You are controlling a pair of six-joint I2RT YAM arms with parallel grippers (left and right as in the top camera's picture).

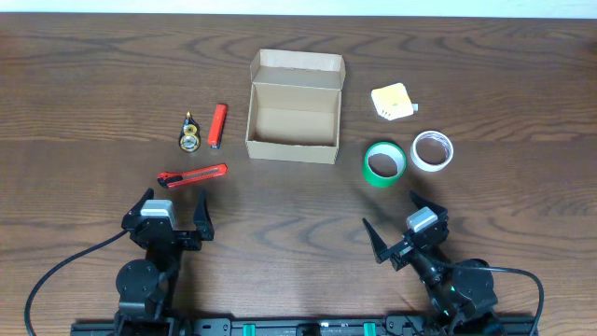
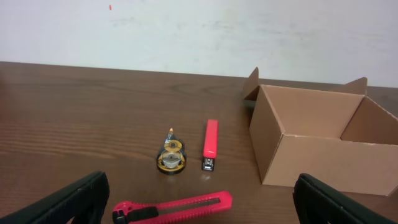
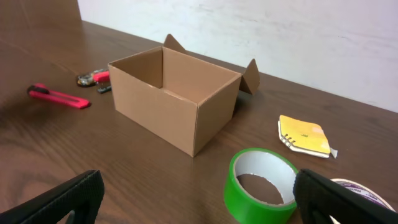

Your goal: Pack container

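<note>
The container, a tan cardboard box (image 1: 294, 109) with its lid flap open, stands empty at the table's middle back; it also shows in the left wrist view (image 2: 314, 146) and the right wrist view (image 3: 174, 96). A red utility knife (image 1: 193, 175) (image 2: 173, 208) lies just ahead of my left gripper (image 1: 174, 211), which is open and empty. A green tape roll (image 1: 383, 162) (image 3: 262, 185) lies just ahead of my right gripper (image 1: 399, 227), also open and empty.
A small red stapler (image 1: 218, 125) (image 2: 211, 144) and a teardrop-shaped gold-black correction tape lie left of the box. A white tape roll (image 1: 432, 150) and a yellow notepad (image 1: 393, 101) (image 3: 304, 136) lie to its right.
</note>
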